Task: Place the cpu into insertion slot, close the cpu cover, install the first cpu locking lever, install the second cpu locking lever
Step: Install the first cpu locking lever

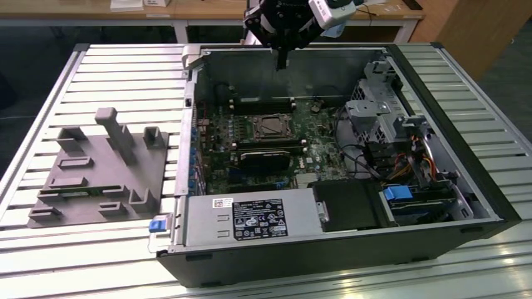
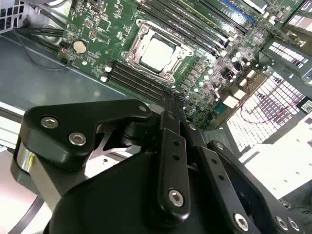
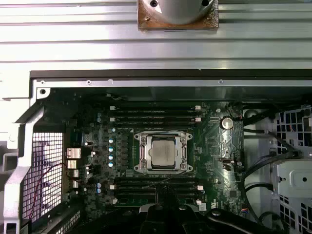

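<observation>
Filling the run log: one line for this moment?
gripper: shut, empty, above case | cpu: in insertion slot | cpu cover: down

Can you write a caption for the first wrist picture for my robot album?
The shiny cpu sits in its insertion slot with the cpu cover closed around it.

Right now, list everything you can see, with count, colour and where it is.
computer case: one, black, lying open on the slatted table
slatted table: one, silvery, under everything
motherboard: one, green, on the case floor
insertion slot: one, silvery rim, mid-board
cpu: one, pale silvery grey, seated in the slot
cpu cover: one, silvery frame, down around the cpu
power supply: one, grey, at the case's near edge in the exterior view
grey fixture: one, on the table at the exterior view's left
gripper: one, black, above the motherboard
</observation>
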`<move>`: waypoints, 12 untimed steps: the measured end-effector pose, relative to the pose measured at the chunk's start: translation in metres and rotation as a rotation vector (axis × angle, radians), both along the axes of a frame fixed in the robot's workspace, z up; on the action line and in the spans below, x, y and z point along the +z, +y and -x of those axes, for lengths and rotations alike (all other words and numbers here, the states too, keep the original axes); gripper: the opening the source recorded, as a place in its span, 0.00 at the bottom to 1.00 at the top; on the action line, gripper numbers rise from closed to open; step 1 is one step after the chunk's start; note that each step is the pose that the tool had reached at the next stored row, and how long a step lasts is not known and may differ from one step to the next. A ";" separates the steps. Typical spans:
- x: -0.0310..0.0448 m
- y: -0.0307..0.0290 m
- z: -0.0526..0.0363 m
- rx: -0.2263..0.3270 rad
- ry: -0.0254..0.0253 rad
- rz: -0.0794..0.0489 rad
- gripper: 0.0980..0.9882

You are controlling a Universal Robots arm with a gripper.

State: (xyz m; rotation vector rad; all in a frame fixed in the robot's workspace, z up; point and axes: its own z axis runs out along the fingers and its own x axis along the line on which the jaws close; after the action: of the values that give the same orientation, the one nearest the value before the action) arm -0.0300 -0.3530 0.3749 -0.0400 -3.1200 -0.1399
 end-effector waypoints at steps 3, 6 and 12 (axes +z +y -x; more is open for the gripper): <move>0.0000 0.0000 0.0000 0.000 0.0000 0.000 0.01; 0.0000 0.0000 0.0000 0.000 0.0000 0.000 0.01; 0.0000 0.0000 0.0000 0.000 0.0000 0.000 0.01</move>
State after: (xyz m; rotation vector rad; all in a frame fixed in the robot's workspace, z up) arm -0.0300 -0.3530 0.3749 -0.0400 -3.1200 -0.1400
